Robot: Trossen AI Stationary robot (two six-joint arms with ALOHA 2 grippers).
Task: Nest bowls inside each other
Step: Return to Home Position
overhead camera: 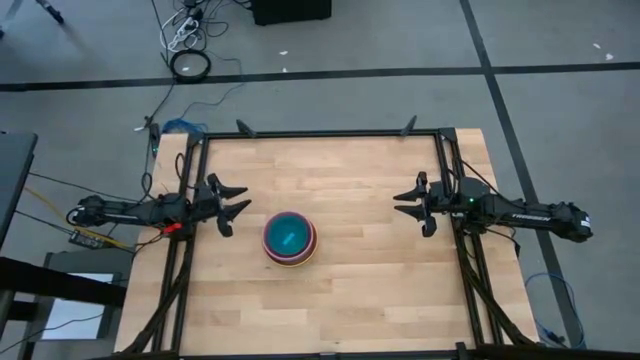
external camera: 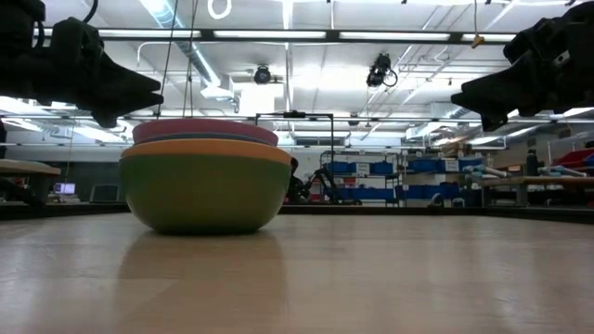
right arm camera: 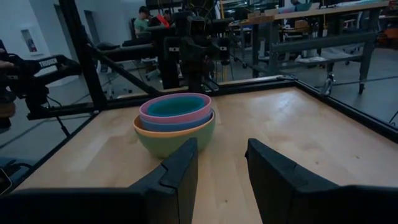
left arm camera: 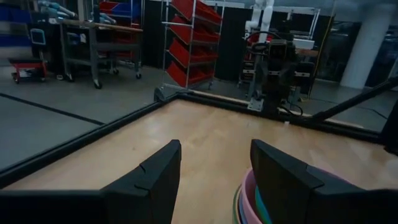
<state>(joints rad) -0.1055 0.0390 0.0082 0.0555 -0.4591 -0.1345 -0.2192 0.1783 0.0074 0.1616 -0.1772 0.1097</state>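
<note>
The bowls (overhead camera: pixel 290 238) stand nested in one stack on the wooden table, a little left of its middle: a green bowl (external camera: pixel 203 193) at the bottom rests on the tabletop, with orange, blue and pink rims above it and a teal inside (right arm camera: pixel 176 106). My left gripper (overhead camera: pixel 236 201) hovers open at the table's left edge, level, above and left of the stack. My right gripper (overhead camera: pixel 413 205) hovers open at the right edge, level, facing the stack from a distance. In the left wrist view the stack's rims (left arm camera: pixel 247 202) show beside my fingers.
A black metal frame (overhead camera: pixel 320 132) borders the table's far, left and right sides. Bare wood lies on all sides of the stack. Beyond the table stand shelves, carts and another robot stand; a seated person (right arm camera: pixel 144 20) shows far off.
</note>
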